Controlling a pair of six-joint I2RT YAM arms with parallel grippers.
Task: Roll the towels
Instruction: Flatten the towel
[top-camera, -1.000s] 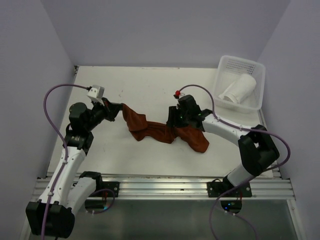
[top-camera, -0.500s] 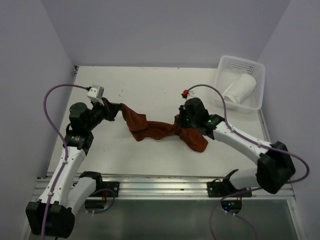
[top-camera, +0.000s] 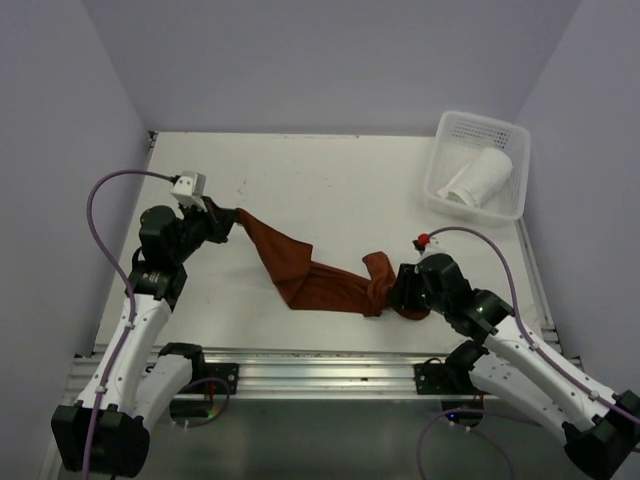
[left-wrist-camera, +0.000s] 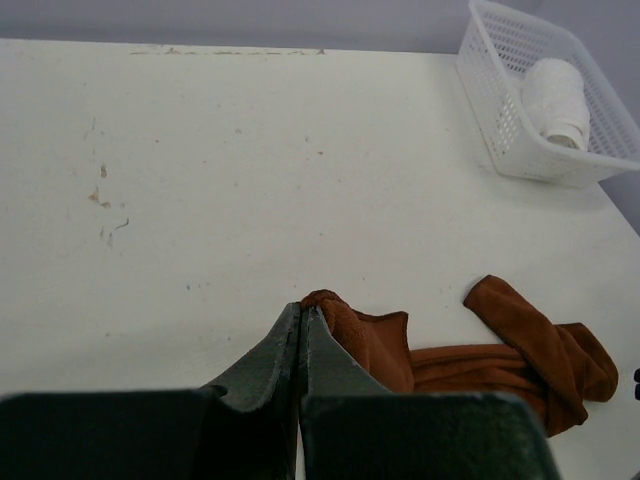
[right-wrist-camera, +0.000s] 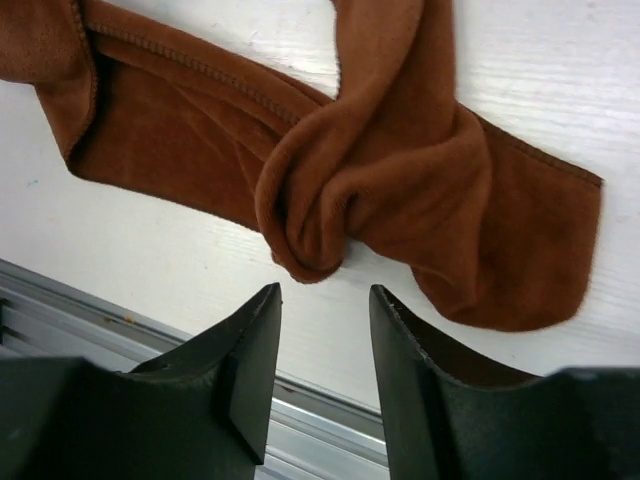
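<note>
Left gripper first: its two fingers are pressed flat together, and one corner of the rust-brown towel is pinched right at their tips. That's a firm hold on the cloth, over on the left side of the table.

From that pinch the towel runs out as one narrow, twisted band, slanting toward the near right. It is not rolled, just strung out and rumpled.

Over to the right gripper: two fingers parted with a modest gap, and nothing sits between them. They point down at the towel's other end, where the cloth is bunched into a knot-like fold with a flap doubled back over it. The fingertips are just beside that fold; I can't tell whether they touch it. This end lies close to the table's near edge, beside the metal rail.

Count the cloths: two. The second, the white towel, is a neat roll lying inside the one basket, a white perforated tub in the far right corner, well apart from both grippers.
</note>
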